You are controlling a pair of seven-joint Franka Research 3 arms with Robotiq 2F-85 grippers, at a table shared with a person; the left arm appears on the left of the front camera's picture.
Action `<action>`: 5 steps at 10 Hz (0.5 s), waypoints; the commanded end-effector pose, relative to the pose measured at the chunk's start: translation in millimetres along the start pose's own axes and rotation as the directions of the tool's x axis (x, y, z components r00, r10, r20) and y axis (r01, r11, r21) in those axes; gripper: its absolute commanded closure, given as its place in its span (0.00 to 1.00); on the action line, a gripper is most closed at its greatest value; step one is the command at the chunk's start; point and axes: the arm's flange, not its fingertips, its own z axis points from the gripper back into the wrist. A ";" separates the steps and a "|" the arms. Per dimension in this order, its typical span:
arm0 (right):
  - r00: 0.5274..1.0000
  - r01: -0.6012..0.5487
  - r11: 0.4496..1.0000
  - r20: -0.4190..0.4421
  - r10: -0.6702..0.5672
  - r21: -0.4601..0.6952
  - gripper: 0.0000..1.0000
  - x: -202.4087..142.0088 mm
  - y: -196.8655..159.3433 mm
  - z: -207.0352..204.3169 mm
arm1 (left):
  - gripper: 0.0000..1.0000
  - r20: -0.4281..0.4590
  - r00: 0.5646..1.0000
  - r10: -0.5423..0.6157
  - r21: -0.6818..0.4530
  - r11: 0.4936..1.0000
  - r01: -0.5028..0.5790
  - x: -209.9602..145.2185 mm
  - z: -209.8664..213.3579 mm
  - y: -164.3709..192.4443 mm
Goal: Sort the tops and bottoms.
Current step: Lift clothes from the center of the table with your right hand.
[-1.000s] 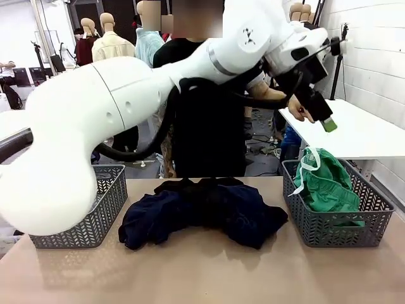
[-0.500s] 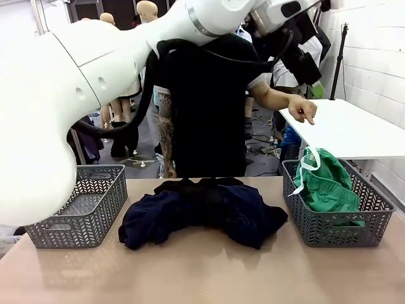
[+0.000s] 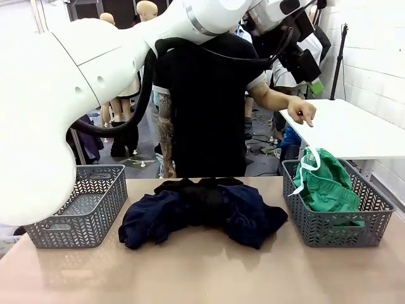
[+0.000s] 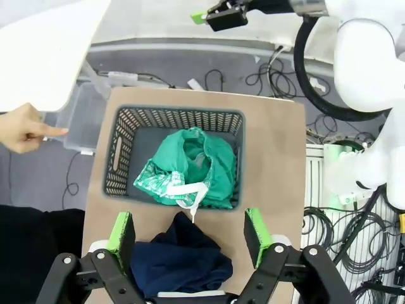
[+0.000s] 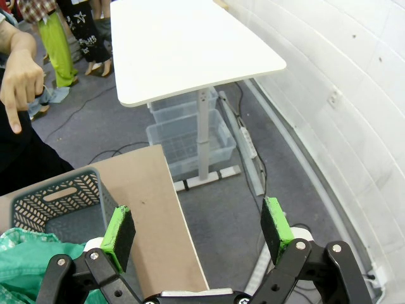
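With the bottoms [image 3: 326, 183] lying in the grey basket [image 3: 335, 231] at 3 o'clock of the navy heap [image 3: 202, 212] on the tabletop [image 3: 202, 278], the left tool [image 4: 188, 227], wide and empty like the right tool [image 5: 197, 228], should drop onto a thick fold and carry it to the 9 o'clock basket [image 3: 95, 215].

A: Where do the baskets sit?
B: Left basket [image 3: 101, 202] at the counter's [image 3: 202, 278] left end, right basket [image 3: 335, 237] at its right end.
A: Between them?
B: A clothes pile [image 3: 202, 215], on the counter.
A: And the bottoms [image 3: 326, 183]?
B: In the right basket, heaped above its rim. A person [image 3: 209, 114] stands behind the counter; a table [image 3: 361, 133] stands behind the right basket.
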 end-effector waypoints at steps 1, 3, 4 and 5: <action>1.000 0.019 1.000 -0.008 -0.018 0.004 0.00 -0.8 0.8 -1.1 | 0.11 -0.060 0.998 -0.007 0.000 1.000 0.007 -25.8 15.5 4.8; 1.000 0.019 1.000 -0.008 -0.018 0.004 0.00 -0.8 0.8 -1.1 | 0.11 -0.134 0.987 0.092 0.118 0.990 -0.077 -96.6 67.5 4.9; 1.000 0.019 1.000 -0.008 -0.018 0.004 0.00 -0.8 0.8 -1.1 | 0.11 -0.212 0.963 0.165 0.125 0.982 -0.141 -142.4 86.9 -2.6; 1.000 0.019 1.000 -0.008 -0.018 0.004 0.00 -0.8 0.8 -1.1 | 0.11 -0.179 0.959 0.221 0.144 0.970 -0.196 -175.0 94.2 -11.4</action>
